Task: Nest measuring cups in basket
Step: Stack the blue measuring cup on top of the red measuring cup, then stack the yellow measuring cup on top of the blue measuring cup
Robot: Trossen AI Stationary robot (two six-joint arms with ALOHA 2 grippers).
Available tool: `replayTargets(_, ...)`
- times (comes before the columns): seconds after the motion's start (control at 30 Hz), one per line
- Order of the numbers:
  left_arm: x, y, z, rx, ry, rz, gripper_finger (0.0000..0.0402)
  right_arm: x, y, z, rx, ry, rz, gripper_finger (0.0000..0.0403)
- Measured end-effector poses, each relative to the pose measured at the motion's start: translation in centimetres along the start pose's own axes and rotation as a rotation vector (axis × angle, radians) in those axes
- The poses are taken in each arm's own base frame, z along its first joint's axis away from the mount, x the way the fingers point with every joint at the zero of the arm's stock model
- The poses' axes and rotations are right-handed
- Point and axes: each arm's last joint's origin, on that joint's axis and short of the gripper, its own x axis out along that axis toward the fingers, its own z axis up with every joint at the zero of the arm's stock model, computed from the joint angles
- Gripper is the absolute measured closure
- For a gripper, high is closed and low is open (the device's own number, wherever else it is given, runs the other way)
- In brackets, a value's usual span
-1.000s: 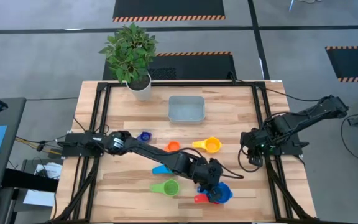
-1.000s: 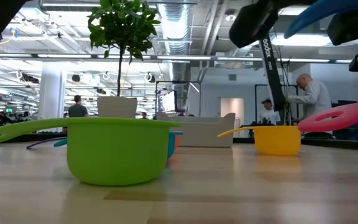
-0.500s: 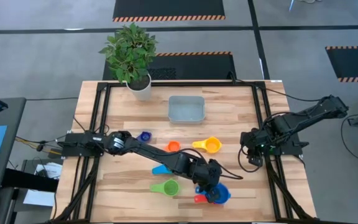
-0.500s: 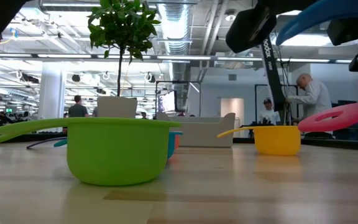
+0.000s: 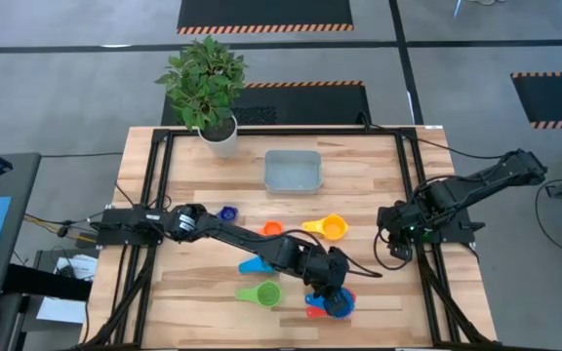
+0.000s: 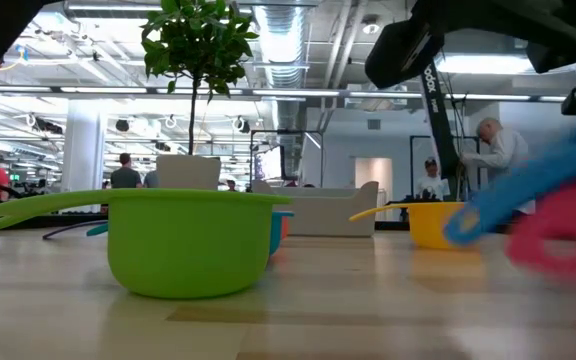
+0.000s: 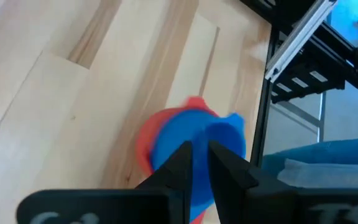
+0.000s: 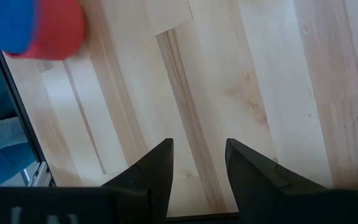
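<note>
Measuring cups, seven listed — where did each stand?

— Dark blue cup (image 5: 226,213), orange cup (image 5: 271,230) and yellow cup (image 5: 331,228) lay mid-frame in the high view; light blue cup (image 5: 253,265) and green cup (image 5: 264,293) lower centre. Basket (image 5: 293,171), upper centre of the worktop (image 5: 369,185), held no cups.

— And the change since half a second earlier?

— Blue cup (image 5: 338,303) had shifted left onto the red cup (image 5: 315,312), lower centre. Judged: first nesting pair forming, outside the basket.

— State of the left tool?

— Left tool (image 7: 194,163) drawn narrow on the blue cup's rim, cup over red in the left wrist view.

— The right tool?

— Right tool (image 8: 197,163) waited at the frame's right edge in the high view, fingers parted, nothing held.

— Appearance?

— Small round plastic scoops, short flat handles; red larger than blue.
</note>
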Motion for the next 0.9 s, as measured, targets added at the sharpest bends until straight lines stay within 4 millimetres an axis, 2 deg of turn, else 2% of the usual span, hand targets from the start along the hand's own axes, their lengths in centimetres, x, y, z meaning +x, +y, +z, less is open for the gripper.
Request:
replayTargets(0.3,0.0,0.1,0.0,-0.014,0.010,0.001,0.0364,0.0,0.0,0.0,0.000,0.000,0.000,0.0224)
replayTargets(0.47,0.0,1.6,0.6,-0.070,-0.008,0.108,0.0364,0.0,0.0,0.0,0.029,0.005,0.006,0.0223)
replayTargets(0.53,-0.9,2.4,1.3,-0.062,0.010,0.142,0.0364,0.0,0.1,-0.1,0.050,0.020,0.020,0.0225)
replayTargets(0.63,-4.1,2.8,2.4,-0.011,0.037,0.170,0.0367,0.0,0.0,-0.2,0.056,0.053,0.034,0.0230)
replayTargets(0.77,-12.2,2.6,2.8,0.064,0.075,0.254,0.0374,0.0,0.0,-0.4,0.060,0.073,0.034,0.0235)
replayTargets(0.83,-14.7,2.6,2.1,0.102,0.113,0.327,0.0378,0.0,0.0,-0.3,0.058,0.068,0.038,0.0237)
replayTargets(0.9,-15.7,2.8,1.2,0.140,0.165,0.409,0.0381,0.0,0.1,-0.1,0.053,0.046,0.048,0.0238)
